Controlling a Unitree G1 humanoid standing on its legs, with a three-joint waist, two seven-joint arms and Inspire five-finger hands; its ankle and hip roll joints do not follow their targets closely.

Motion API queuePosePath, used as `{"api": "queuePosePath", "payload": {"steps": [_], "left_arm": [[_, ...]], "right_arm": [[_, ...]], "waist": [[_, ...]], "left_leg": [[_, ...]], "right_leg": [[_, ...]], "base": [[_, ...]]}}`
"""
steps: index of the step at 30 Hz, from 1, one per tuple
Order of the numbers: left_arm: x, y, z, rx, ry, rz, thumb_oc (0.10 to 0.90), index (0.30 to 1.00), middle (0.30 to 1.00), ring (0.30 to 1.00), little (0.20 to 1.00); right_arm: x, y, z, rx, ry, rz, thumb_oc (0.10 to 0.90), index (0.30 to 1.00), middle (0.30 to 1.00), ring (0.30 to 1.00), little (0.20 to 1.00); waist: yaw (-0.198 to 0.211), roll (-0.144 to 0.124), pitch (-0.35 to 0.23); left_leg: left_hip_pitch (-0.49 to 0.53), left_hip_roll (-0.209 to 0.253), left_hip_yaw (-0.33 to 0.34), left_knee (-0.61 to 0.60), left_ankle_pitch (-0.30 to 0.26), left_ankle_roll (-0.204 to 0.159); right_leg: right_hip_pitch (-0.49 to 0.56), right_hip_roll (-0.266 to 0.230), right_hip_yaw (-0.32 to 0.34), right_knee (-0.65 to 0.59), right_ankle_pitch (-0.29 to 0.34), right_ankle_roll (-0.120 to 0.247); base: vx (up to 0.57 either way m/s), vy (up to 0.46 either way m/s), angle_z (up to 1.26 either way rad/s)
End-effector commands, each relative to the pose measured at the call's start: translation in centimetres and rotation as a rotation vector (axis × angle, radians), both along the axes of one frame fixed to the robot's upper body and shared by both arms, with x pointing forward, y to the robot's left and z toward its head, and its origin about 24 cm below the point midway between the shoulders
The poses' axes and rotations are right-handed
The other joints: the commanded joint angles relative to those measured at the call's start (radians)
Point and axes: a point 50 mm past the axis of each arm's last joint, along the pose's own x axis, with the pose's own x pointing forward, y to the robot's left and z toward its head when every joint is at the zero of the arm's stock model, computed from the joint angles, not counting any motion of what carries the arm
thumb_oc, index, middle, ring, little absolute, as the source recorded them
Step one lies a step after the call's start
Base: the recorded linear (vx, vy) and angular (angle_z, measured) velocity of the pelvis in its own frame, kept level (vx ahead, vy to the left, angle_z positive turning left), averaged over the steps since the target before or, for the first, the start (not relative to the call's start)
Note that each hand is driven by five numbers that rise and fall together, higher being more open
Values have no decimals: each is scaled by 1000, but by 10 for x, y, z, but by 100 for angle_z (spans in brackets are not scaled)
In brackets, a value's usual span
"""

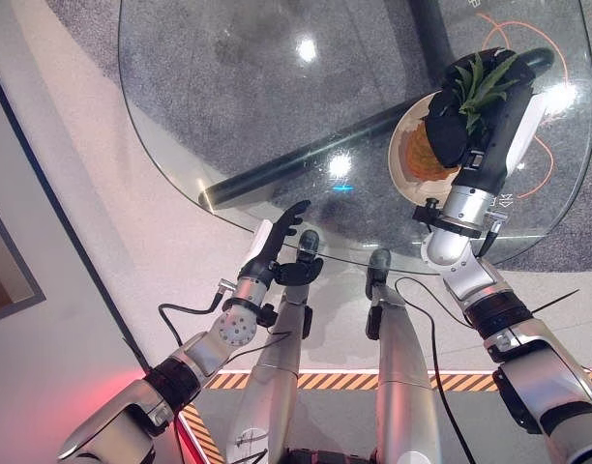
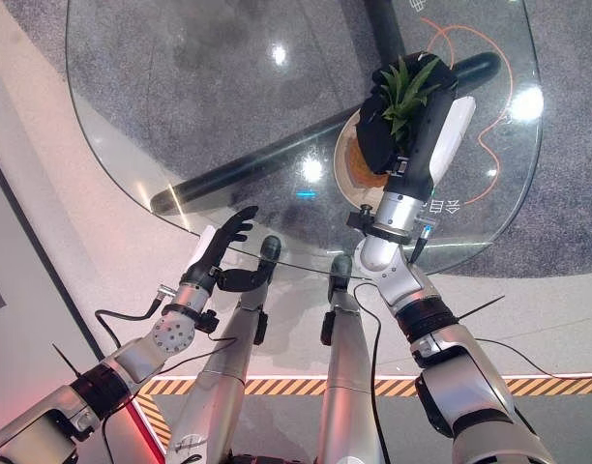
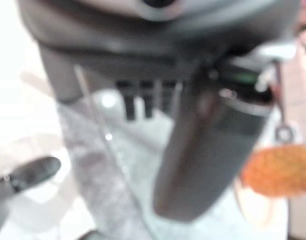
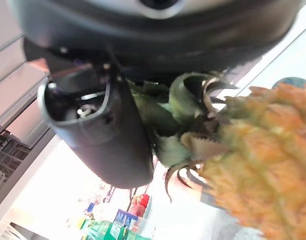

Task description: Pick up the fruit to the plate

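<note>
A pineapple (image 1: 424, 155) with a green leafy crown (image 1: 482, 82) lies on a pale plate (image 1: 397, 162) at the right side of the round glass table (image 1: 180, 116). My right hand (image 1: 453, 130) lies over the fruit, its dark fingers curled round it near the crown. In the right wrist view the orange body (image 4: 263, 165) and leaves sit right past the thumb (image 4: 103, 135). My left hand (image 1: 280, 237) hovers at the table's near edge, open, fingers straight, holding nothing. The left wrist view shows its thumb (image 3: 203, 150) and the pineapple (image 3: 278, 170) far off.
A dark tubular table base (image 1: 306, 155) runs under the glass. Grey carpet with an orange line (image 1: 552, 164) lies below the table. Striped hazard tape (image 1: 335, 379) crosses the floor near me. The left and far parts of the glass top are bare.
</note>
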Motion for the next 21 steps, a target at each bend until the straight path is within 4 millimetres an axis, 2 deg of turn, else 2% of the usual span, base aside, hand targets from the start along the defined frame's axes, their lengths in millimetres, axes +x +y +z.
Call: {"api": "queuePosePath", "payload": {"steps": [1,21], "left_arm": [[-11,-27,4,-83,-27,-95,800,900,900,900,900],[-12,-20,3,-71,-23,-82,800,900,900,900,900]], "right_arm": [[-12,8,35,-14,-189,67,800,900,900,900,900],[-19,11,38,-31,-213,79,800,900,900,900,900]], "waist": [[-37,52,-26],[-42,38,-26]], "left_leg": [[19,-86,83,61,-107,73],[72,-76,82,52,-117,74]], "right_leg": [[30,57,-64,-179,142,38],[84,55,-63,-188,132,38]], "base": [[0,0,0],[0,0,0]]}}
